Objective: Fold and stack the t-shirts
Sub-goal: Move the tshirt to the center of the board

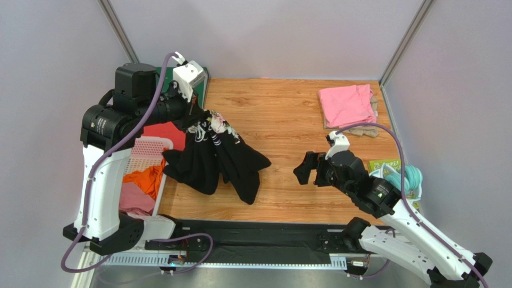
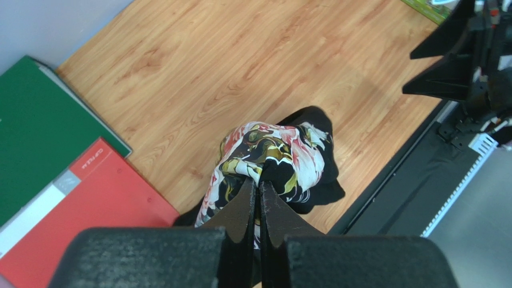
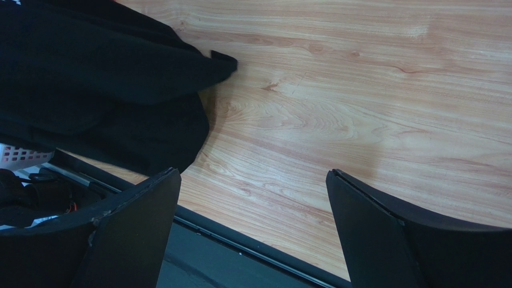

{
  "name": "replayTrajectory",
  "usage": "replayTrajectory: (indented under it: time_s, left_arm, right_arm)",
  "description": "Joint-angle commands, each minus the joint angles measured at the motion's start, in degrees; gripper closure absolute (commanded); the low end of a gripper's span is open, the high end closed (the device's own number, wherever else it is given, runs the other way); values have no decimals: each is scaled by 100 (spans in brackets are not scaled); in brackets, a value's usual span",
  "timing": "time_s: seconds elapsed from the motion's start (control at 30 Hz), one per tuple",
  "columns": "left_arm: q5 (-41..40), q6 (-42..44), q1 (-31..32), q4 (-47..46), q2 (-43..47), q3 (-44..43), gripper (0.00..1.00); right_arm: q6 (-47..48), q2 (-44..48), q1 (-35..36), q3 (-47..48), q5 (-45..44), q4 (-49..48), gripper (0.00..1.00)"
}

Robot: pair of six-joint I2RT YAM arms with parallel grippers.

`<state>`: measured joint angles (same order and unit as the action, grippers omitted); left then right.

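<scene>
Where left end effector (image 2: 259,183) pinches, soft black t-shirt (image 1: 211,163) bunches, hanging limp.

Print on red binder (image 2: 102,198) — illegible.

Got a big black tee (image 1: 216,161) hanging by its bunched floral print, pink and white roses scrunched right in the pinch of the left gripper (image 2: 259,183), clamped tight on the cloth. Rest of it draped down in loose folds onto the left half of the wooden table (image 1: 288,114), one pointy flap poking toward the middle. Over in the far right corner: pink tee (image 1: 345,103), folded fairly flat, sitting on a beige one (image 1: 375,107) peeking out at its right and near edges. Off the table's left edge: orange tee (image 1: 146,179) crumpled in a white mesh basket (image 1: 147,153), dusty-rose one (image 1: 133,201) bunched just nearer.
</scene>
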<state>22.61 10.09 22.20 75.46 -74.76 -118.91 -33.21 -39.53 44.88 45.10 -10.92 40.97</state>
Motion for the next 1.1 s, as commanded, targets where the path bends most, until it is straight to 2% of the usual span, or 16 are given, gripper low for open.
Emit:
replayTrajectory:
  time_s: [0.0, 0.13, 0.2, 0.3, 0.37, 0.47, 0.53, 0.67, 0.7, 0.77, 0.87, 1.0, 1.07]
  left_arm:
    - [51, 387, 390, -67, -82, -29, 98]
    - [-116, 670, 952, 161, -30, 1070, 96]
    - [-117, 626, 971, 153, -38, 1770, 98]
    - [-624, 521, 971, -328, 49, 2528, 100]
    - [-950, 415, 971, -883, 163, 2680, 100]
    - [-1179, 187, 962, -989, -204, 2111, 100]
    - [-1407, 64, 901, -1146, -555, 1417, 100]
    - [-2521, -147, 839, -1297, -1259, 20, 100]
    - [-2690, -156, 839, -1332, -1373, -496, 100]
    - [-2980, -139, 839, -1420, -1602, -999, 100]
    - [-2361, -103, 839, -1227, -1542, -880, 100]
    - [-1674, -165, 857, -1104, -788, 840, 100]
    - [-1016, -95, 874, -964, -576, 1786, 93]
  right_arm:
    - [-63, 33, 29, -37, -59, -28, 0]
    - [-71, -64, 38, -63, -68, -106, 0]
    - [-63, -90, 29, -80, -60, -116, 0]
    - [-80, -125, 38, -151, -33, -203, 0]
    - [-80, -125, 29, -177, -24, -256, 0]
    - [-63, -143, 38, -168, -16, -256, 0]
    - [-54, -152, 29, -142, -25, -213, 0]
    - [-63, -108, 29, -89, -51, -142, 0]
    - [-71, -82, 29, -81, -68, -125, 0]
    - [-89, -29, 29, -80, -86, -98, 0]
    - [-107, 24, 29, -107, -77, -98, 0]
    - [-98, -81, 38, -124, -51, -168, 0]
    - [-89, -143, 21, -116, -7, -221, 0]
